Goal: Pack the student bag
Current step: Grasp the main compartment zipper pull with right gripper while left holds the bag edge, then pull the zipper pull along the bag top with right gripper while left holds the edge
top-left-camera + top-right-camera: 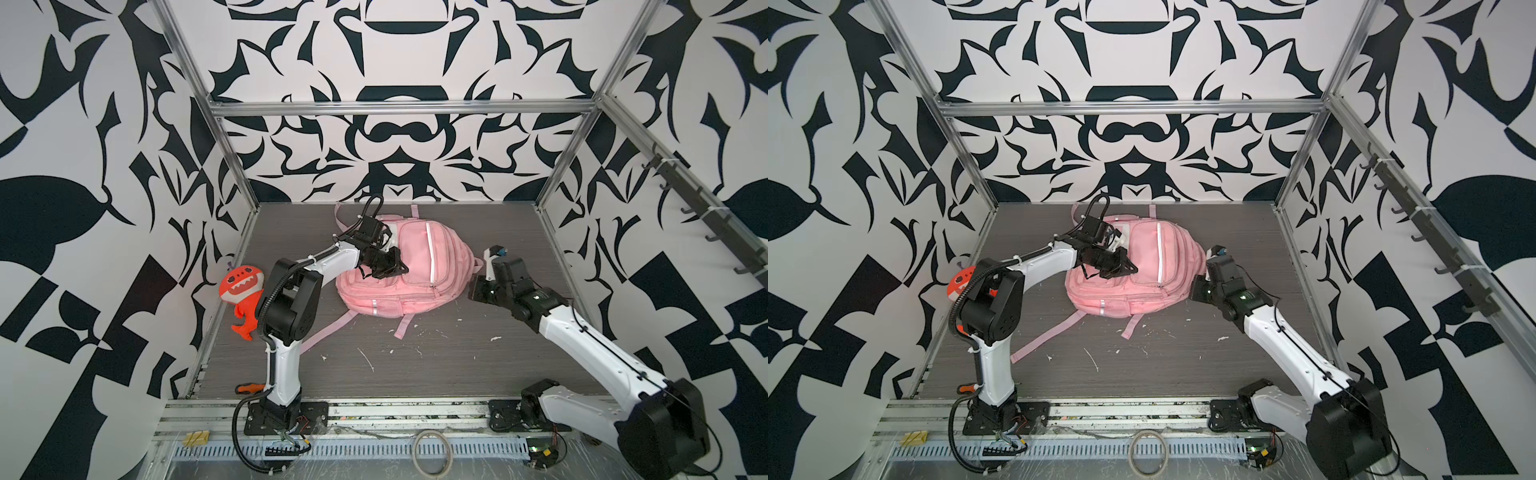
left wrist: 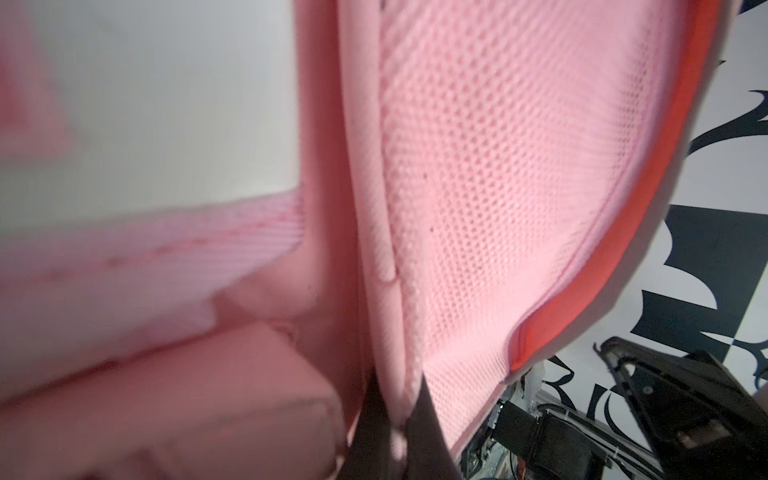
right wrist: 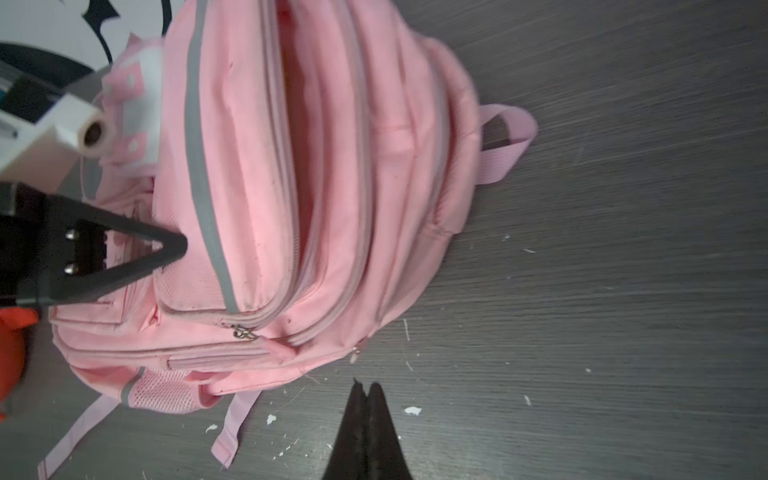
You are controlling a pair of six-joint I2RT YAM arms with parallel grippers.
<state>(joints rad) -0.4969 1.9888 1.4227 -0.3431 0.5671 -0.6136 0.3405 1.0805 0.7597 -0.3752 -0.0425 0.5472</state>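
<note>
The student bag, a soft pink backpack, lies in the middle of the dark table in both top views. My left gripper rests on the bag's left side. In the left wrist view that gripper is shut on a fold of pink fabric beside a mesh panel. The right wrist view shows the bag with one zip compartment gaping open. My right gripper hangs shut and empty over bare table, just right of the bag.
An orange-red toothy plush toy sits at the table's left edge behind my left arm. Pink straps trail toward the front. White crumbs dot the table. A tape roll lies on the front rail.
</note>
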